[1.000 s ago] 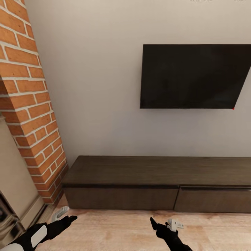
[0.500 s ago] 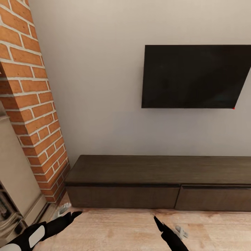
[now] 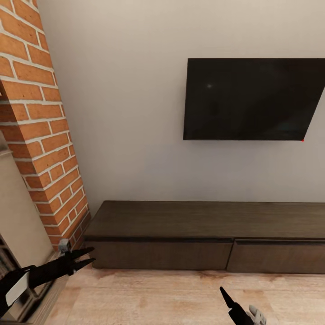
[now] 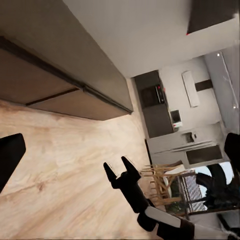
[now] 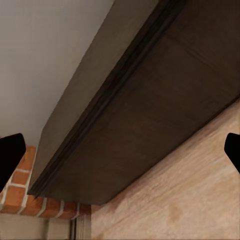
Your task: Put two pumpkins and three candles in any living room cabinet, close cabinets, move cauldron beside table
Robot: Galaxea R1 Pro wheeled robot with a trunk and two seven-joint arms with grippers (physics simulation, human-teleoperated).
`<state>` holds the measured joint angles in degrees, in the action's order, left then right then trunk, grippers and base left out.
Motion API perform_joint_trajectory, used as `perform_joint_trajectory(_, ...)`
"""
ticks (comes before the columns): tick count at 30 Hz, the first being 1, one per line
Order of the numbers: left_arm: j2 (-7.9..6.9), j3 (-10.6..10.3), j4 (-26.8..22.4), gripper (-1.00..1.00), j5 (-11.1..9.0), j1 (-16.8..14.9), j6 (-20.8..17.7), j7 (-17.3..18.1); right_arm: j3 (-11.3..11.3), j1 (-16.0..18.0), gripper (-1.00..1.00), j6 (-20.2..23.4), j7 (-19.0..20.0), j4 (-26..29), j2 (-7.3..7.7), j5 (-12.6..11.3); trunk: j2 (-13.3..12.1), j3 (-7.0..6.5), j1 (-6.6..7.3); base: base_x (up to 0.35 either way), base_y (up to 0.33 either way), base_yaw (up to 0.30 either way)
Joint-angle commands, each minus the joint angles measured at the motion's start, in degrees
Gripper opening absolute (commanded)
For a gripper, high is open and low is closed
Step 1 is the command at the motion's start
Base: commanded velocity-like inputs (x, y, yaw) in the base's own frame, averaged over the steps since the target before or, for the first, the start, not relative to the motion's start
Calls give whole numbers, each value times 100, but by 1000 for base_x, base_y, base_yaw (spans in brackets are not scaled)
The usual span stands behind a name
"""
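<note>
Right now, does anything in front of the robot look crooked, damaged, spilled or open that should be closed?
Nothing stands out. The cabinet sits flat against the wall, both drawer fronts flush and shut. The television hangs intact, and the floor shows no spill.

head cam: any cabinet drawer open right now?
No, both drawer fronts of the cabinet sit flush and closed below its top.

No writing, label, brand or number can be read anywhere. The television (image 3: 253, 99) screen is blank and dark. The cabinet (image 3: 203, 234) fronts carry no markings.
</note>
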<state>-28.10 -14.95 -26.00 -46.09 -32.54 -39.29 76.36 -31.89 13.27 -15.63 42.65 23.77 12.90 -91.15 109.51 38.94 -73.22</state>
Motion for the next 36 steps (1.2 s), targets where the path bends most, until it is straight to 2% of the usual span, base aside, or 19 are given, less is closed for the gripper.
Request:
perform_joint_trajectory(1, -16, -40, -217, 100, -33, -5, -296, 50, -28, 7, 100, -34, 36, 2, 3, -128, 3, 6, 1, 0, 0, 0)
perform_joint_trajectory(3, -9, -39, -522, 100, -30, -6, -704, 84, -3, 8, 100, -56, 44, 35, -37, -196, 3, 6, 1, 0, 0, 0)
perform_joint_trajectory(6, -1, -38, -834, 100, -32, -7, -969, 104, 42, 16, 100, -96, 43, 54, -252, -262, 3, 6, 1, 0, 0, 0)
perform_joint_trajectory(8, 3, -35, -898, 100, -27, -7, -1009, 82, 150, 17, 100, -70, 44, 58, -345, -394, 3, 6, 1, 0, 0, 0)
perform_joint_trajectory(11, 5, -6, -978, 100, -42, -7, -1031, 36, 452, 18, 100, 11, 74, 158, -455, -820, 3, 6, 1, 0, 0, 0)
perform_joint_trajectory(16, 6, 13, -1027, 100, -67, -7, -1042, 22, 646, 18, 100, 186, 94, 283, -636, -1260, 3, 6, 1, 0, 0, 0)
perform_joint_trajectory(19, 6, 21, -1034, 100, -89, -7, -1050, 30, 773, 18, 100, 213, 126, 303, -669, -1547, 3, 6, 1, 0, 0, 0)
perform_joint_trajectory(22, 6, 19, -1031, 100, -101, -7, -1053, 29, 931, 18, 100, 225, 283, 310, -679, -1763, 123, 60, -65, 0, 0, 0)
perform_joint_trajectory(25, 21, 7, -1037, 100, -114, -7, -1054, 29, 1029, 18, 100, 308, 641, 312, -678, -1861, 244, 114, -131, 0, 0, 0)
perform_joint_trajectory(29, 166, -7, -1039, 100, -115, -7, -1054, 28, 1065, 18, 100, 833, 1012, 298, -687, -1874, 404, 186, -219, 0, 0, 0)
perform_joint_trajectory(36, 307, -16, -1039, 100, -115, -7, -1054, 49, 1044, 18, 100, 993, 998, 302, -674, -1831, 685, 312, -373, 0, 0, 0)
